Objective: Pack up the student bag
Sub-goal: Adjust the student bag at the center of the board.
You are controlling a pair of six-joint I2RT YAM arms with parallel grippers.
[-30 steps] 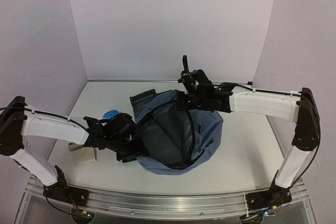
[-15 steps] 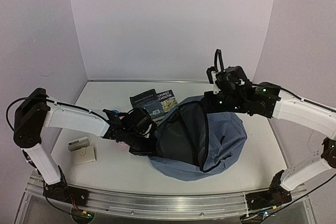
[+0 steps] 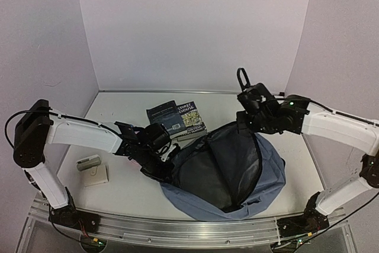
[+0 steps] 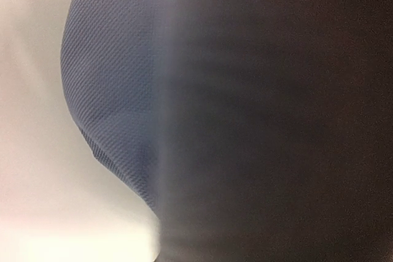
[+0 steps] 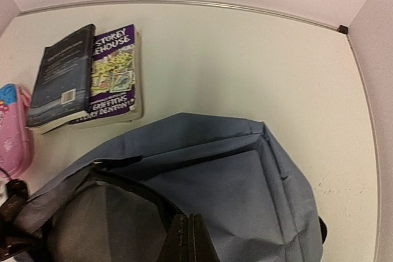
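The student bag point(image 3: 269, 173) is a slate-blue backpack lying in the middle of the table, its mouth pulled wide so the dark lining point(image 3: 219, 170) shows. My left gripper point(image 3: 164, 170) is shut on the bag's left rim. Blue fabric point(image 4: 110, 90) and dark lining fill the left wrist view and hide the jaws. At the far right rim, my right gripper point(image 3: 244, 127) holds the black zipper edge; its fingers point(image 5: 190, 240) are pressed together there. The bag's blue front panel point(image 5: 245, 194) lies just beyond them.
Two books lie side by side behind the bag, a dark one point(image 3: 164, 117) point(image 5: 61, 75) and a purple one point(image 3: 192, 115) point(image 5: 115, 72). A pink pencil case point(image 5: 12, 130) lies left of them. A small grey item point(image 3: 89, 162) and a cream pad point(image 3: 96, 176) rest at the left.
My left gripper has shut on the bag's rim. Both arms shifted right with the bag, stretching its mouth open and uncovering the two books behind it.
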